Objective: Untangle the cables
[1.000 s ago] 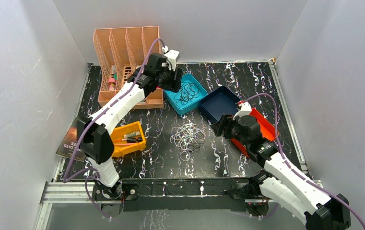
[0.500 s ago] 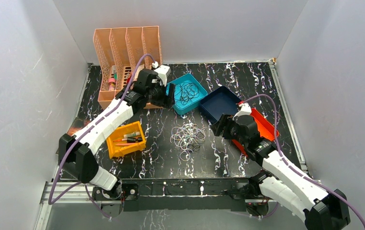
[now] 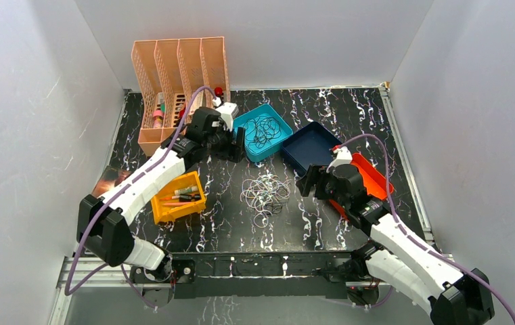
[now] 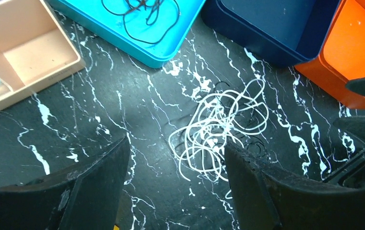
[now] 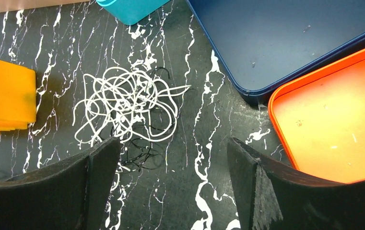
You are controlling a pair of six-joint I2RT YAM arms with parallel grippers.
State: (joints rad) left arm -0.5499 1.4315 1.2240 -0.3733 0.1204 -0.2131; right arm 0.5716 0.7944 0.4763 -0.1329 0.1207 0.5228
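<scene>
Lying on the table (image 3: 315, 227) between the two grippers, the cables (image 3: 265, 192) form one loose tangle of white loops. The right wrist view shows a few black strands (image 5: 139, 155) along one edge of the tangle. A separate black cable (image 3: 262, 130) lies coiled inside the teal tray (image 3: 282, 116), well apart from the tangle.

The left gripper (image 3: 239, 143) hangs above the table just beside the near-left side of the teal tray and close to the organizer (image 3: 173, 68). Its jaws stand wide apart with nothing between them. In its wrist view the tangle appears ahead of the fingers (image 4: 99, 187), clear of both.

The right gripper (image 3: 306, 183) hangs to the right of the tangle, near the near corner of the navy tray (image 3: 312, 145). Its jaws are likewise spread wide and grip nothing. Its wrist view shows the tangle ahead of the left finger (image 5: 75, 187), untouched.

The orange tray (image 5: 334, 129) sits against the navy tray on the right. The yellow bin (image 3: 173, 210) stands left of the tangle, apart from it.
</scene>
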